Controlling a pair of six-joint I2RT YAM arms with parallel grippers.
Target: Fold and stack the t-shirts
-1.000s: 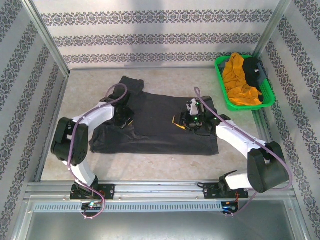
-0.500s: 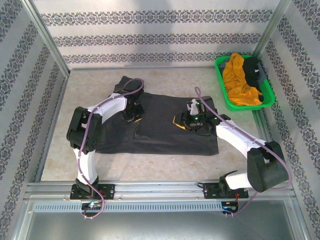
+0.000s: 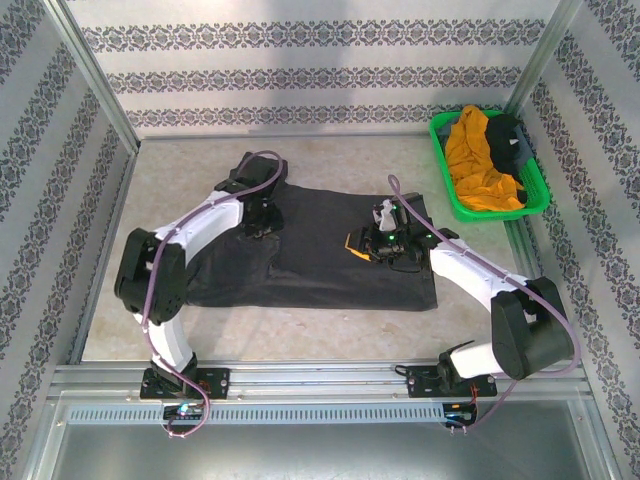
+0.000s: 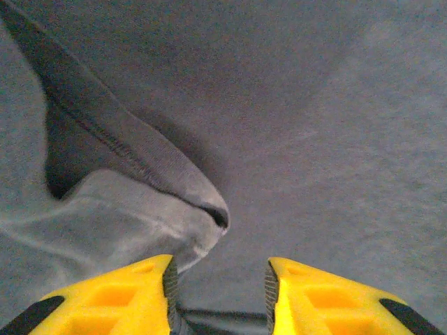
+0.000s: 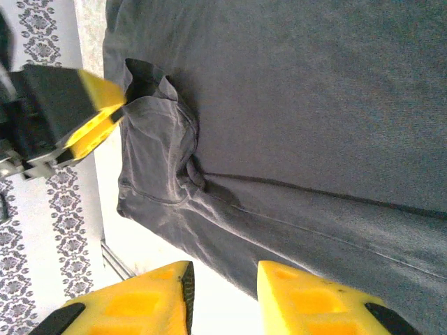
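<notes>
Since a sec ago your left gripper (image 4: 220, 273) has moved only a little over the grey shirt's left side & opened: jaws apart, a cloth fold lying just beside one. Shirt lies spread mid-table (image 3: 180, 160), left side turned in, so the fold looks only partly done. Right gripper (image 5: 222, 276) hovers over the shirt's right half, jaws apart, nothing clamped. Orange shirt (image 3: 475, 160) & black shirt (image 3: 510, 135) wait in the green basket (image 3: 440, 150), far right. No stack yet.
</notes>
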